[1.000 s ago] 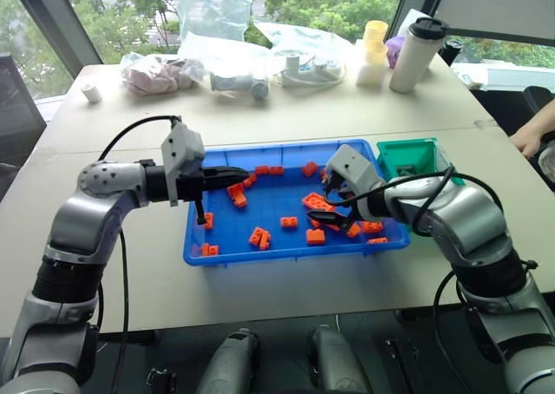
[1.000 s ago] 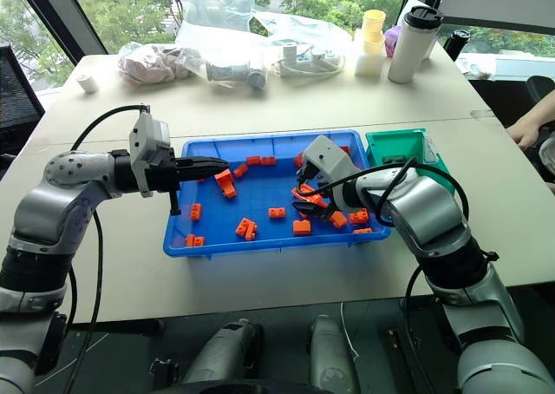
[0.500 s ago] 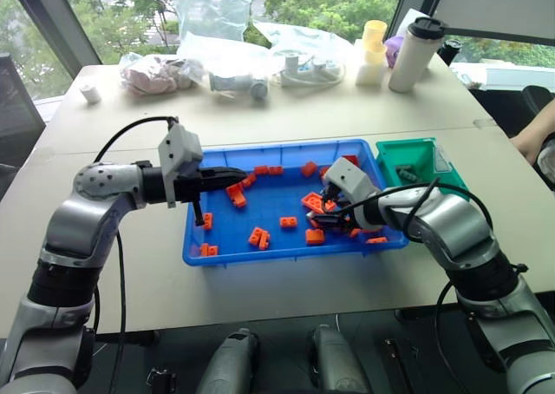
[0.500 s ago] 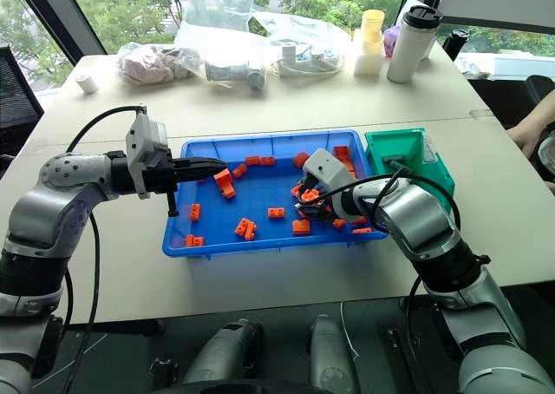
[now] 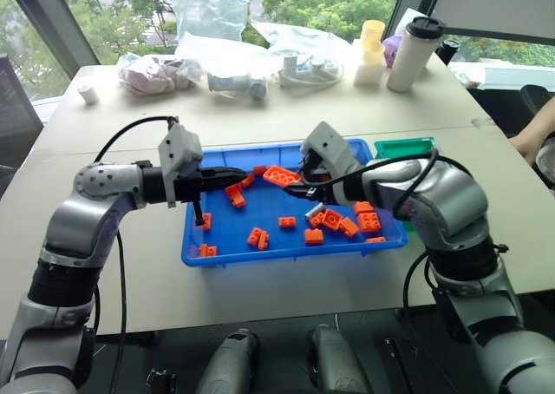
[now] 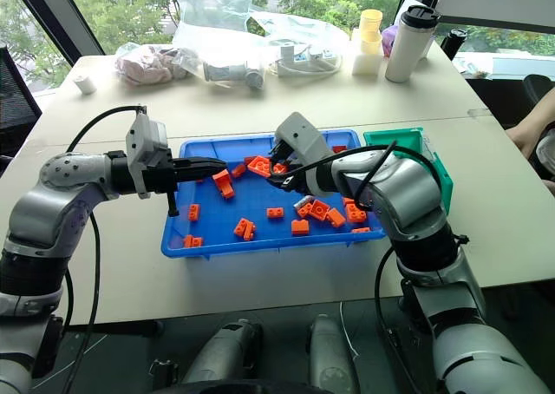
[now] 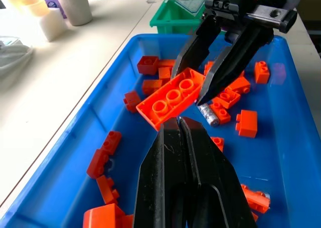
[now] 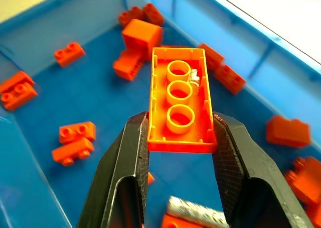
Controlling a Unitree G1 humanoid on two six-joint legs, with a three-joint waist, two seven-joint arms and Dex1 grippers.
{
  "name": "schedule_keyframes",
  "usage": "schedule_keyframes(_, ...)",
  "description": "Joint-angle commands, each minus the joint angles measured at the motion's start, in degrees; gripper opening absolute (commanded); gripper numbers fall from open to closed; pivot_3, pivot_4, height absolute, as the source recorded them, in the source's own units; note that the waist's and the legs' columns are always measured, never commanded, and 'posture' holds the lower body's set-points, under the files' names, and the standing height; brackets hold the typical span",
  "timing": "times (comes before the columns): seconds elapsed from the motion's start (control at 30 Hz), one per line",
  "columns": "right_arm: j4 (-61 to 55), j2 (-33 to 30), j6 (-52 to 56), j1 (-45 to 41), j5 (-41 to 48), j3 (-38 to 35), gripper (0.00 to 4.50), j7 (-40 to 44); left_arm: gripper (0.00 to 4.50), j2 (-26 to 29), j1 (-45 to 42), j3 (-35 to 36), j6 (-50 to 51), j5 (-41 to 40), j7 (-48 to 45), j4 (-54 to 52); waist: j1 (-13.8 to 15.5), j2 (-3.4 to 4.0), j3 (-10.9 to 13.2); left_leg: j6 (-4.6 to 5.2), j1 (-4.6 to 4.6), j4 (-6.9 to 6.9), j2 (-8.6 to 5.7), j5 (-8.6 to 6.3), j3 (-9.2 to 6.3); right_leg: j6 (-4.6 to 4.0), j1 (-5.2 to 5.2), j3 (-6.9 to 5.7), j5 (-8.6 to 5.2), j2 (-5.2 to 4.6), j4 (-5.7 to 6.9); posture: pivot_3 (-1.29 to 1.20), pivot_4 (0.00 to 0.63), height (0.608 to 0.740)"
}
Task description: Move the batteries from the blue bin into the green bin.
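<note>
Above the middle of the blue bin (image 5: 217,242), near the front edge of the worktop (image 5: 286,285): right gripper (image 8: 178,137) clamped on a long orange brick (image 5: 279,175), held clear of the bin floor, hollow underside facing the wrist camera. Not a battery. Directly beneath, exposed among loose orange bricks (image 5: 347,225), one silver-grey battery (image 7: 207,113) lying on the blue floor, touching a small brick. Other batteries not made out from these views.

Opposite, over the bin's left half: left gripper (image 7: 179,123), fingers pressed together and holding nothing, pointing level toward the right gripper, tip just short of the raised brick.

Against the bin's right end, toward the worktop's right edge: green bin (image 5: 401,147), partly hidden behind the right arm; contents not readable. Along the far edge: plastic bags (image 5: 208,12), a tumbler (image 5: 409,54) and a yellow cup stack (image 5: 373,36). At the right edge, a person's hand (image 5: 525,139).

Step in hand, by judgement: clearing an obstructing brick to uncover a battery, not yet moving one. Next move probably calls for dropping the brick elsewhere in the blue bin, away from the battery, then descending with fingers spread across the cylinder's short width, closing gently to avoid rolling it, and carrying it right to the green bin.
</note>
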Motion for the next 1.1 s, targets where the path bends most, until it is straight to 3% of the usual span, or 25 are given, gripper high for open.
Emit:
schedule_keyframes(0.03,5.2,4.1,-5.6,-2.5,-2.3,3.6,1.17,-0.9,0.00,-0.1,-1.3,1.3,-0.8,-0.1,0.7,-0.9,-0.1,0.00,0.0,0.00,0.00,0.01,0.00,0.00,0.01,0.00,0.00,0.00,0.00,0.00,0.00,0.00,0.150,0.740)
schedule_keyframes(0.07,6.6,5.3,-6.4,-2.8,-2.4,4.1,1.17,-0.7,0.00,0.0,-1.1,1.4,-0.8,-0.2,0.7,-1.1,-0.1,0.00,0.0,-0.03,0.00,0.00,0.00,0.02,0.00,0.00,-0.01,0.00,0.00,0.00,0.02,0.00,0.150,0.740)
schedule_keyframes(0.27,8.1,5.1,-8.9,-3.7,-3.1,6.3,4.16,1.7,0.00,0.1,-0.4,1.7,-0.7,-0.4,1.4,-1.9,-0.1,0.00,0.0,-0.30,-0.01,-0.01,-0.01,0.17,-0.01,0.00,-0.02,0.00,0.00,0.01,0.01,0.00,0.150,0.740)
schedule_keyframes(0.3,7.8,3.3,-9.1,-3.8,-3.3,6.3,4.42,2.7,0.00,0.1,-0.2,1.8,-0.6,-0.5,1.6,-2.2,-0.1,0.00,0.0,-0.30,-0.01,-0.01,-0.01,0.17,-0.02,0.00,-0.02,0.00,0.00,0.01,0.01,0.00,0.150,0.740)
schedule_keyframes(0.4,7.7,-6.4,-10.9,-3.3,-5.0,6.0,4.42,7.2,0.00,0.3,0.4,2.0,-0.5,-0.6,1.8,-2.6,0.3,0.00,0.0,-0.29,-0.02,0.01,-0.04,0.17,-0.02,0.00,-0.01,-0.02,0.00,-0.01,-0.01,0.00,0.150,0.740)
schedule_keyframes(0.57,10.0,-12.9,-11.1,-1.1,-6.4,7.4,4.42,9.6,0.00,-0.1,0.3,1.8,-0.8,-0.5,2.0,-2.5,-0.3,0.00,0.0,-0.01,0.01,-0.04,0.00,0.00,0.00,0.00,0.00,-0.03,0.00,0.02,-0.02,0.00,0.150,0.740)
schedule_keyframes(0.83,6.8,-7.1,0.0,0.9,-4.3,1.5,4.42,4.2,0.00,-0.6,0.6,1.2,-1.0,0.0,2.1,-2.5,-0.1,0.00,0.0,-0.02,0.01,-0.08,0.04,0.01,0.02,0.00,-0.06,0.04,0.00,0.04,0.00,0.00,0.150,0.740)
schedule_keyframes(1.1,3.2,-6.1,5.4,3.6,-4.1,1.4,4.42,0.0,0.00,-0.5,0.7,1.1,-1.1,0.1,1.9,-2.7,0.1,0.00,0.0,-0.02,-0.01,-0.02,-0.02,0.01,-0.02,0.00,0.00,-0.01,0.00,-0.03,-0.01,0.00,0.150,0.740)
